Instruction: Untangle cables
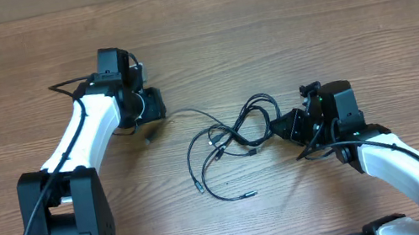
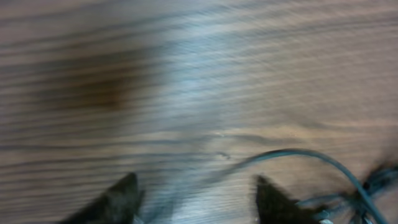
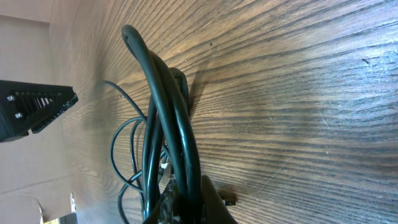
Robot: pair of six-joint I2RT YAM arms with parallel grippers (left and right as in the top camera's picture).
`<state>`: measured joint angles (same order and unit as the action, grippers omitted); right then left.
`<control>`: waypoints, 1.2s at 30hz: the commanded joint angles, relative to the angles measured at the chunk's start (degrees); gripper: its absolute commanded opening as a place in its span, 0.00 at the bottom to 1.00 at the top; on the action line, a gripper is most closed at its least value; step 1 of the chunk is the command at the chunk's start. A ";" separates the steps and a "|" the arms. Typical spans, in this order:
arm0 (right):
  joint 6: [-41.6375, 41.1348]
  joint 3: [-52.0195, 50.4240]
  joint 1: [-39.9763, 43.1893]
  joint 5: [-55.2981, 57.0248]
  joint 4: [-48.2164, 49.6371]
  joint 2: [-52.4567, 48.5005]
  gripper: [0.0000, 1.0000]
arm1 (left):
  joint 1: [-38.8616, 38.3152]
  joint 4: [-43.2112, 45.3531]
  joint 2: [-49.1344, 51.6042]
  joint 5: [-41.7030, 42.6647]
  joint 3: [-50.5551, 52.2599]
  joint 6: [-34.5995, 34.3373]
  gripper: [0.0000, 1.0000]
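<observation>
— While the right gripper (image 1: 286,128) is clamped on the loops at the right edge of the cables (image 1: 230,136), which step would you call this?

— Pulling the knot apart, I'd judge, and early in it. The bundle lies on the bench (image 1: 345,9) a little right of centre in the overhead view. Its loops cross one another, and only a couple of plug ends trail free toward the lower middle.

— And the left gripper (image 1: 153,114)?

— Jaws apart, with nothing clearly held. Its wrist view is smeared, but both fingertips (image 2: 121,199) show at the bottom edge. One thin strand (image 2: 298,152) arcs in from the lower right and runs down between them.

— So what does the next move need?

— A fresh hold, I think. It should line up over the strand that runs out of the bundle toward the upper left, close on it and draw away, with the right side holding as anchor.

— How do the arms sit?

— The left one rises from the lower left, forearm stretched up and to the right, gripper turned toward the tangle. The right one comes in from the lower right corner, bent, pointing left into the bundle.
</observation>
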<state>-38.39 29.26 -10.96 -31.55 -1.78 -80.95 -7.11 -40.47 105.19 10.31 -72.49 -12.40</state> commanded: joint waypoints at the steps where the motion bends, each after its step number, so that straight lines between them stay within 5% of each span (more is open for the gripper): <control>1: -0.22 0.07 0.11 0.66 0.17 0.13 0.04 | -0.04 0.26 -0.83 -1.36 -0.81 -2.93 0.72; 6: -0.22 0.07 0.11 0.68 0.17 0.13 0.04 | -0.13 1.14 -0.83 27.23 -0.79 13.42 0.82; 10: -0.22 0.07 0.09 0.68 0.20 0.13 0.04 | -1.73 0.81 -0.83 38.03 -0.81 16.37 0.80; 16: -0.22 0.07 0.11 0.66 0.17 0.13 0.04 | -8.72 -0.85 -0.24 23.89 -0.79 9.11 0.66; 23: -0.22 0.07 0.09 0.66 0.17 0.13 0.04 | -17.77 -0.83 2.43 10.05 -0.79 4.22 0.61; 27: -0.22 0.07 0.09 0.63 0.17 0.13 0.04 | -20.76 -0.81 5.16 9.03 -0.79 4.26 0.23; 30: -0.24 0.07 0.09 0.55 0.15 0.13 0.04 | -21.14 -0.72 5.81 4.13 -0.79 4.92 0.05; 36: -0.22 0.07 0.09 -1.38 -0.22 0.13 0.04 | -17.88 -4.48 4.24 -16.06 -2.23 -0.09 0.04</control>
<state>-38.61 29.26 -10.96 -31.88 -1.96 -80.95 -27.18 -44.01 110.65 7.49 -72.93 -8.60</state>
